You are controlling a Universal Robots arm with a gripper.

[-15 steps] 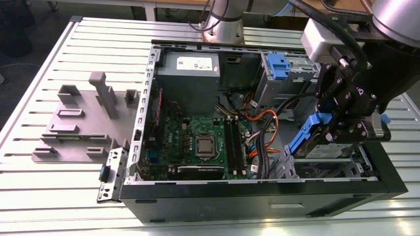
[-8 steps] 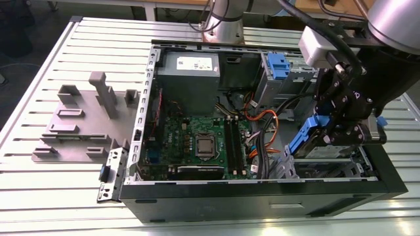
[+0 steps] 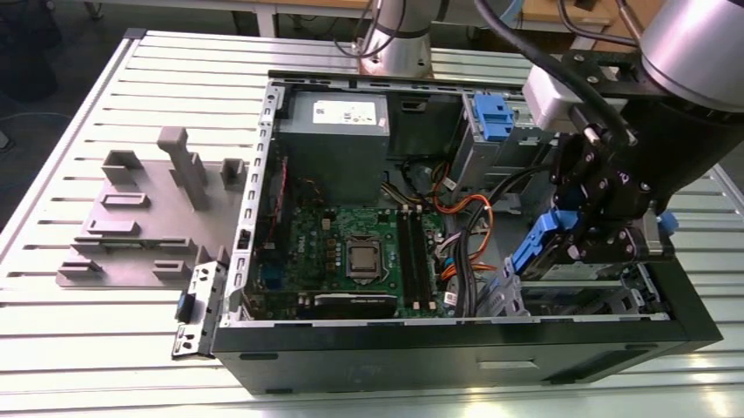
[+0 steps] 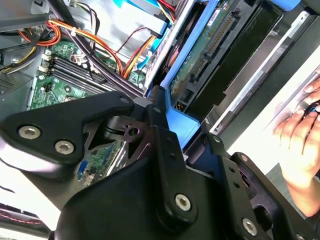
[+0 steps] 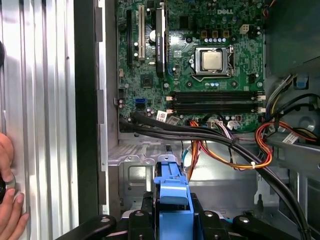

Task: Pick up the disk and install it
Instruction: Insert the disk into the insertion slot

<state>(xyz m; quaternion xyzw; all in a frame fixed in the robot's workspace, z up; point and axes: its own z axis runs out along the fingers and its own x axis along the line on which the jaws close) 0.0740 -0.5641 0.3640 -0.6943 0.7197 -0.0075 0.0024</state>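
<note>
Exterior view. The gripper hangs over the corner of the computer case at the exterior view's right. It is closed on the disk, which stands on edge with its blue frame showing. The metal drive bay sits directly under the gripper; I cannot tell if the disk touches it. The motherboard lies toward the exterior view's left of the gripper, with cables between them. The power supply box and a blue bracket are well apart from the gripper, at the far end of the case. A grey fixture rests on the slatted table outside the case, farther still.

Second wrist view. The gripper has its black fingers clamped on the blue frame, with no gap seen. The disk extends ahead of the fingertips, its green circuit side and connector showing. Orange and yellow cables run to one side of the gripper. A hand rests on the other side, apart from it.

First wrist view. The gripper pinches the disk edge-on, and both fingers touch the blue frame. Ahead of the fingertips are the grey bay metal, then the cables, then the motherboard. The hand lies on the table outside the case wall, well apart from the gripper.
</note>
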